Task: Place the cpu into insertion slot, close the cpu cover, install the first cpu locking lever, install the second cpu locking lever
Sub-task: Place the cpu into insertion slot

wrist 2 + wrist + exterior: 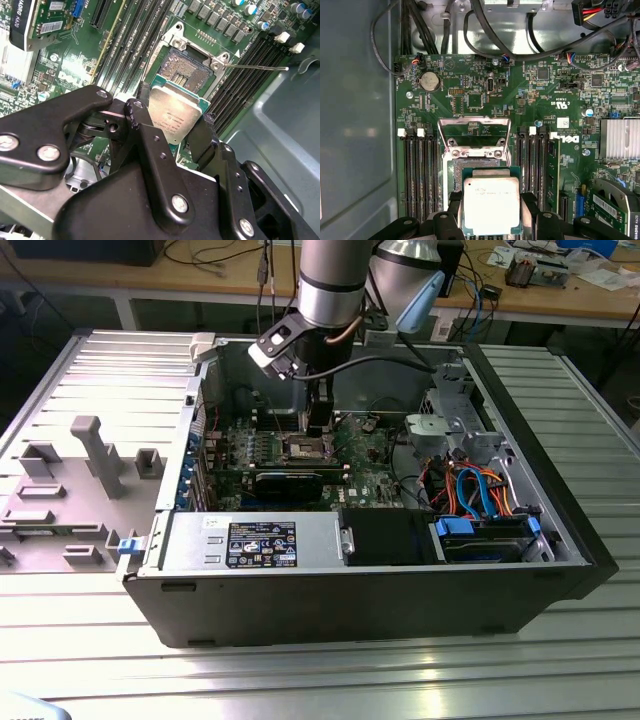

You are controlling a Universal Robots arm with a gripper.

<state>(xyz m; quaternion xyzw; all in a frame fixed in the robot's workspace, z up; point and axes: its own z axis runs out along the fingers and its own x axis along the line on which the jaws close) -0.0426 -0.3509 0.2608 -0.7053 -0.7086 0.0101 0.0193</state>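
My gripper (175, 112) is shut on the cpu (175, 117), a flat square chip with a dull silver top, gripped by two opposite edges. The chip (491, 204) hangs just above and partly over the insertion slot (475, 167), whose dark pin field (187, 67) lies exposed on the green motherboard. Beyond the socket, the cpu cover (475, 131), a thin silvery frame, stands swung open. A thin metal locking lever (255, 66) sticks out beside the socket. In the exterior view the gripper (318, 420) reaches down into the open computer case over the socket (303, 448).
Long black memory slots (420, 175) flank the socket on both sides. A black card (290, 483) lies in front of it in the exterior view. Case walls (470, 370), bundled cables (470, 490) and a drive bay (480, 535) crowd the exterior view's right.
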